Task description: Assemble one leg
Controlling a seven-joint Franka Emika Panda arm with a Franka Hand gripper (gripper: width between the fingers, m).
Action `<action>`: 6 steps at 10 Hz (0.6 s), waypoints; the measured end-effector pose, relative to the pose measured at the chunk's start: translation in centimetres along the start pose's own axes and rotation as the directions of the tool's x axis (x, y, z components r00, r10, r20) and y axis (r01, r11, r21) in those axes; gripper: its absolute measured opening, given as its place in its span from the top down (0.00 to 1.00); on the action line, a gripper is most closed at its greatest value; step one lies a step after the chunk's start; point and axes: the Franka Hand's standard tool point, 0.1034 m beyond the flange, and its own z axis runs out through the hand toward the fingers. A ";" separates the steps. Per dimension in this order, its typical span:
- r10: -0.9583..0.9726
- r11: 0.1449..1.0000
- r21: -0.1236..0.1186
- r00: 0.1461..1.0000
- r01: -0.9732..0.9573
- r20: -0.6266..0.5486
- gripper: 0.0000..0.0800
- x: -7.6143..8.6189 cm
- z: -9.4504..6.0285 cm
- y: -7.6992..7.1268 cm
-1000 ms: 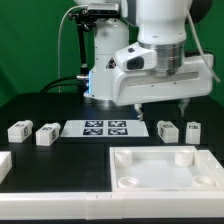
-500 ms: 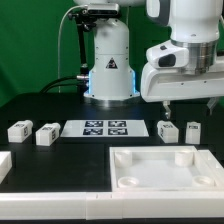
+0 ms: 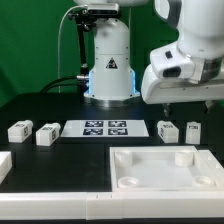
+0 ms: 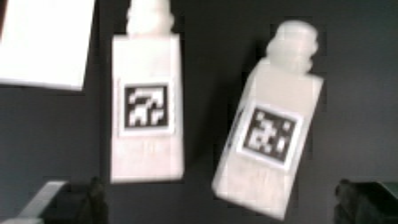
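Note:
Four small white legs with square tags lie on the black table. Two are at the exterior view's left (image 3: 18, 130) (image 3: 46, 134) and two at its right (image 3: 168, 130) (image 3: 193, 131). My gripper (image 3: 190, 108) hangs open and empty above the right pair, not touching them. In the wrist view the two legs lie side by side, one straight (image 4: 148, 110) and one tilted (image 4: 270, 125). The gripper (image 4: 221, 205) shows dark fingertips (image 4: 71, 200) wide apart, both legs lying beyond the gap. The large white tabletop (image 3: 195, 180) lies in front.
The marker board (image 3: 105, 128) lies between the two pairs of legs. A white bar end (image 3: 3, 165) shows at the exterior view's left edge. The robot base (image 3: 108, 60) stands behind. The marker board's corner (image 4: 45, 45) shows beside the legs in the wrist view.
The arm has swung toward the exterior view's right, from above the marker board's right end to above the right pair of legs. No part has moved.

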 end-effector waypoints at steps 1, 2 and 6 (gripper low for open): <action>0.006 1.000 -0.009 0.993 -0.005 0.118 0.19 -0.6 0.2 -0.4; -0.001 1.000 -0.019 0.973 0.006 0.232 0.19 -0.9 -0.1 -1.0; 0.029 0.999 -0.044 0.872 -0.008 0.489 0.19 -0.2 0.7 -2.0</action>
